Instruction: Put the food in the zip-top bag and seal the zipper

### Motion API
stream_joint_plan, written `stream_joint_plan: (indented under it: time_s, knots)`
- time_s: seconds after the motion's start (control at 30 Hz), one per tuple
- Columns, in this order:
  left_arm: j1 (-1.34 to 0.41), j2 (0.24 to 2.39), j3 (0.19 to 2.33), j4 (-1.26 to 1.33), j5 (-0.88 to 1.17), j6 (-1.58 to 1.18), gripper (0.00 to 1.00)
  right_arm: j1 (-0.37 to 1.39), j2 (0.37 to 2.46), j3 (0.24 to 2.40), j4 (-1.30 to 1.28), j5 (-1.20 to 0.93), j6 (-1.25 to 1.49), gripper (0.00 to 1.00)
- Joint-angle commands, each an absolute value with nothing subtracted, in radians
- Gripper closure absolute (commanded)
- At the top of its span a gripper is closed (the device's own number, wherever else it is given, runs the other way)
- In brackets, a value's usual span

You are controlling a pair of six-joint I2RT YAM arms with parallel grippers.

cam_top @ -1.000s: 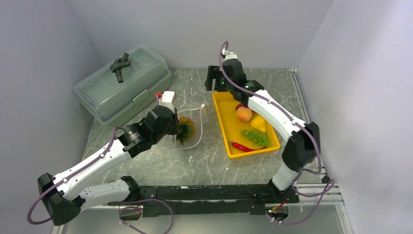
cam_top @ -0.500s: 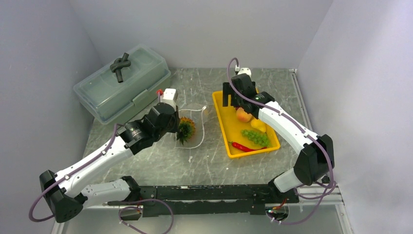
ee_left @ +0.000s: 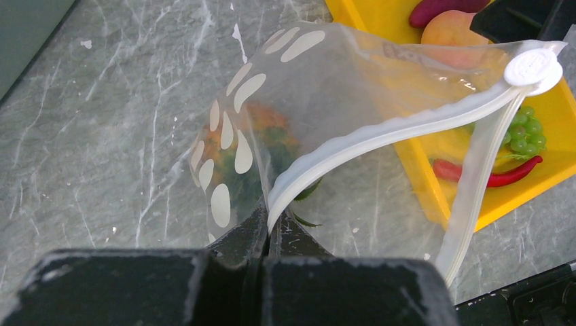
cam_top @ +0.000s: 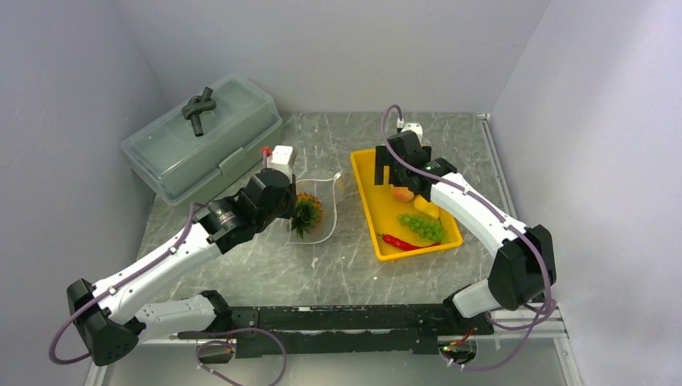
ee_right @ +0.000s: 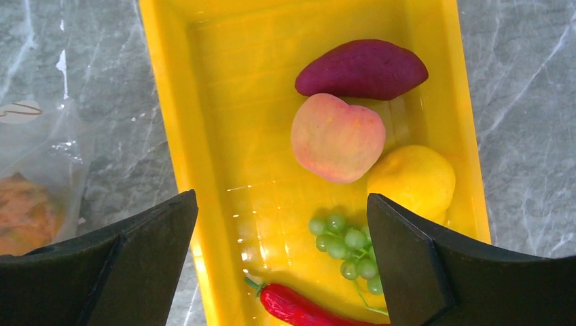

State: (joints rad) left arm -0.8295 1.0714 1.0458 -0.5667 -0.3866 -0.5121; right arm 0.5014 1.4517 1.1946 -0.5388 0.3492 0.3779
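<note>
- Hanging from the left claw (ee_left: 266, 227), the soft clear plastic zip-top bag printed with white dots (ee_left: 326, 102) gapes open over the grey marbled worktop (ee_left: 102, 136), just left of the tray.
- That claw is pinched tight on the zip-top bag's mouth edge, where the narrow whitish zipper (ee_left: 380, 132) runs in between its fingers.
- An orange toy pineapple with a green crown (ee_left: 265, 136) sits inside the bag.
- The right claw (ee_right: 282, 224) is spread wide, holding nothing, and hovers over the rigid yellow tray (ee_right: 173, 136).
- In the tray lie a dark purple piece (ee_right: 362, 68), a pink peach (ee_right: 337, 138) touching it, a round yellow fruit (ee_right: 411, 180), a green grape bunch (ee_right: 346, 244) and a red chili (ee_right: 299, 307).
- A second ago the right claw was beyond the tray's far left corner and less open; the left claw and bag have barely shifted.
- A large translucent lidded box (cam_top: 201, 141) stands at the worktop's far left.
</note>
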Motion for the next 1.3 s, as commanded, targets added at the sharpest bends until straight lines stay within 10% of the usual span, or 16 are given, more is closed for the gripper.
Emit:
stream_joint_plan:
  time_s: [0.0,1.27]
  knots:
    - [-0.825,1.05,1.077,-0.564,-0.388,-0.501,1.0,0.479,1.434,1.187,-0.533,0.336,0.4,0.0]
    - [-0.824,1.017,1.066,-0.598,-0.399,-0.507,1.0,0.364,1.747,1.214,-0.456,0.374,0.459,0.04]
